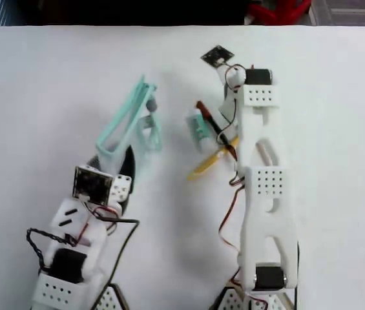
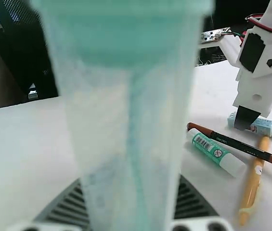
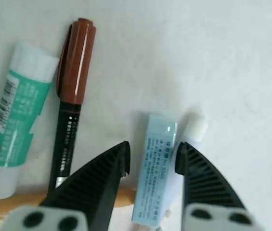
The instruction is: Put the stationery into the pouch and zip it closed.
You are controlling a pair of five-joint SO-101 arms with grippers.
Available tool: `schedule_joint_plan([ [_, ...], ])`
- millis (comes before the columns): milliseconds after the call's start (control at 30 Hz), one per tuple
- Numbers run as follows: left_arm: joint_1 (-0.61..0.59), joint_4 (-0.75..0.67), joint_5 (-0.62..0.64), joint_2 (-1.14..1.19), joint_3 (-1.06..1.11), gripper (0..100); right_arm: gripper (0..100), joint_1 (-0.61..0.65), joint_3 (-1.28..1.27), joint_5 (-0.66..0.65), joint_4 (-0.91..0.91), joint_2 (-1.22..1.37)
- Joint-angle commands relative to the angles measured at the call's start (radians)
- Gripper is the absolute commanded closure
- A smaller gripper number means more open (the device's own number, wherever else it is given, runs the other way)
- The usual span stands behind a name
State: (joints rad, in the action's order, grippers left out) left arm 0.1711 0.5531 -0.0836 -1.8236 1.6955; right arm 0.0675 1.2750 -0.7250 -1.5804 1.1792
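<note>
Your left gripper (image 1: 119, 169) is clamped on one end of the mint-green translucent pouch (image 1: 127, 123). It holds the pouch up at a slant over the white table (image 1: 337, 97), pointing past the left side of the pile. My guess is that's to keep the pouch steady so things can be fed in. I can't tell whether the zip is open.

Your right gripper (image 3: 150, 161) is spread fairly wide with one finger on each side of the small eraser in its pale-blue paper sleeve (image 3: 157, 144). It's lined up for a pinch and holding nothing yet.

None of the stationery is in the pouch; it all lies on the table just beside the pouch. The brown-capped black pen (image 3: 73, 96) is right next to the eraser, so watch you don't catch it. The green-and-white glue stick (image 3: 15, 130) is on the pen's other side, and the yellow pencil (image 1: 211, 161) lies near them.
</note>
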Motion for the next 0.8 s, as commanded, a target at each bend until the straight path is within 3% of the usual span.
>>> schedule_joint_plan([
  [0,-0.012,-0.015,-0.005,0.001,-0.003,94,85.0,-0.012,0.031,-0.015,0.001,0.004],
  [167,-0.012,-0.015,-0.005,0.001,-0.003,94,85.5,-0.015,0.035,-0.017,0.018,0.018],
  [333,-0.012,-0.015,-0.005,0.001,-0.003,94,98.3,-0.03,0.132,-0.017,-0.002,0.01],
  [500,-0.012,-0.015,-0.005,0.001,-0.003,94,98.1,-0.028,0.29,-0.018,-0.137,-0.01],
  [667,-0.012,-0.015,-0.005,0.002,-0.003,94,98.1,-0.054,0.342,-0.009,-0.145,-0.114],
  [767,-0.012,-0.015,-0.005,0.002,-0.003,94,98.1,-0.064,0.316,0.086,-0.147,-0.254],
])
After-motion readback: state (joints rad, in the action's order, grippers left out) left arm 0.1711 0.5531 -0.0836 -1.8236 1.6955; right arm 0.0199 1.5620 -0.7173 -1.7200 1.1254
